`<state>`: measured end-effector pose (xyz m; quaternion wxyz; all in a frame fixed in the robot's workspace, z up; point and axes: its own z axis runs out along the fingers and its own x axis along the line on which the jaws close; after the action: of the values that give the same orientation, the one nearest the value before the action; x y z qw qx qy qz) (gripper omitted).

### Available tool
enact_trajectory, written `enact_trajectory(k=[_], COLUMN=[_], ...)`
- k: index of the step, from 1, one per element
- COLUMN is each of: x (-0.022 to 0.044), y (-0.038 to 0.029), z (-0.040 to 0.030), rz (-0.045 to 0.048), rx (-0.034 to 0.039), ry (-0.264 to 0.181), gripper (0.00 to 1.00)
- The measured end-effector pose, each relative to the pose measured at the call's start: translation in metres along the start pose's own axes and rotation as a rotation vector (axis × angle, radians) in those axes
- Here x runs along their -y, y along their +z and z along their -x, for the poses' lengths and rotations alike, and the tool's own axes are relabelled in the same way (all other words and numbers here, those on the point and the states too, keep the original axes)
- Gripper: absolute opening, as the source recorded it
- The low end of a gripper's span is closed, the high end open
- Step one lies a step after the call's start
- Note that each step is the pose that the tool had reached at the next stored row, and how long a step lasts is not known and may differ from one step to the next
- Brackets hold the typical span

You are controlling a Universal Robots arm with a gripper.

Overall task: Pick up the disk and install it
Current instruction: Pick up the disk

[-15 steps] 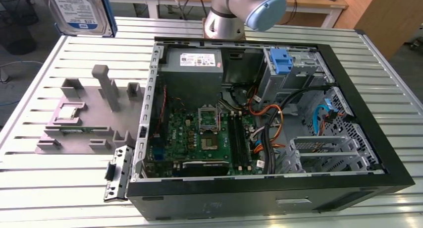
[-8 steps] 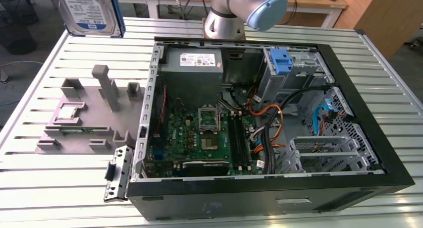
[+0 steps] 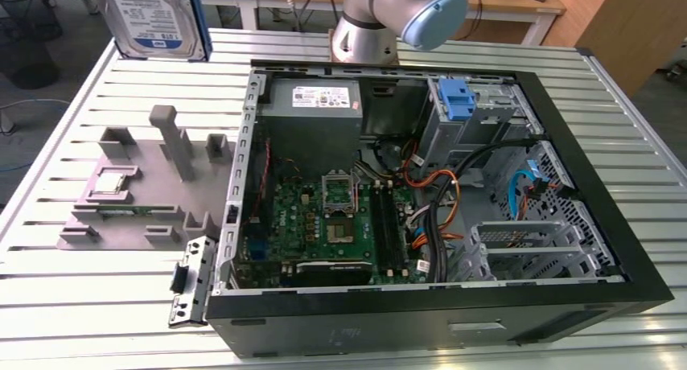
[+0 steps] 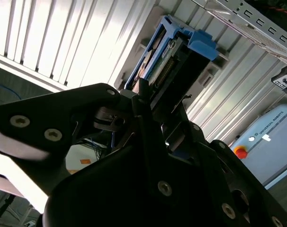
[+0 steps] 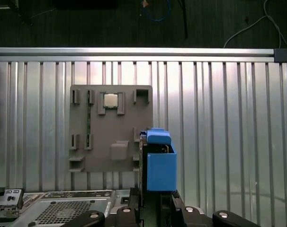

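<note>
tabletop (image 3: 64,306): ribbed aluminium slats, carrying all items.

computer case (image 3: 429,310): black, lying on its side and open. it occupies the exterior view's right half of the tabletop. motherboard, cables and drive cages are exposed.

arm (image 3: 371,20): base column at the far edge, behind the case.

fixture plate (image 3: 129,205): grey, with upright posts and slots. it rests on the tabletop just beside the case, on the exterior view's left.

power-supply box (image 3: 311,100): grey, white label, in a far corner of the case.

disk (image 3: 150,16): raised clear of the tabletop above the far corner on the exterior view's left. it is roughly upright, label facing the camera, with the blue carrier along its edges.

pincer (image 4: 155,101): black fingers clamped on the disk. in the second wrist view the disk projects past the fingertips. in the first wrist view the disk (image 5: 160,163) shows edge-on, extending from the pincer (image 5: 156,201), seen over the edge of the fixture plate.

bare blue bracket (image 3: 456,96): seated in a far drive bay of the case, well apart from the disk.

chip (image 3: 113,181): small, square, in a recess of the fixture plate.
</note>
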<state>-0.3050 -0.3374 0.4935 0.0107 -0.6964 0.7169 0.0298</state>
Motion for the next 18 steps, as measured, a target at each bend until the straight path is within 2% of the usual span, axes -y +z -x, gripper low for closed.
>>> enact_trajectory(k=[14,18], x=[0.0015,0.0043], y=[-0.0009,-0.0011], z=[-0.0175,-0.019], rz=[0.0,0.0001], rx=[0.0,0.0], ry=[0.0,0.0], gripper=[0.35,0.35])
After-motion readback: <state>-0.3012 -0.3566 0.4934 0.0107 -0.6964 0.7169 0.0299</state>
